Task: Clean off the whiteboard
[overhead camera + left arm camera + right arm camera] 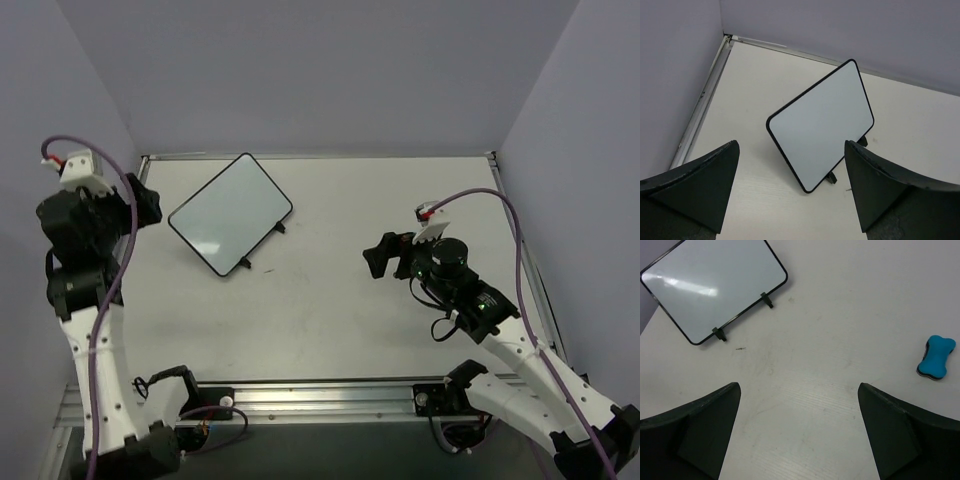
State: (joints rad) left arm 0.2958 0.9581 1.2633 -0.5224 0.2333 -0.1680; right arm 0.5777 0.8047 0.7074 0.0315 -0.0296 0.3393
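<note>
At the near edge of the pale, flat table top [330,320], the two white arms rise from their bases. The right claw [385,255] hangs over the right half of the table. In its wrist view the right claw [799,385] has its dark fingers [700,430] spread wide apart, holding and touching nothing. A small bright-blue, bone-shaped eraser block [936,357] lies on the table ahead of it, off to its right.

Farther back on the left, the left claw [145,205] is also opened wide and empty, with its fingers [705,185] clear of everything.

Just beyond it, the small rectangular whiteboard with rounded corners and a thin black frame [228,212] lies at the far left of the table. It is turned at an angle, face plain white, with its two small black feet [718,334] pointing toward the right arm.
</note>
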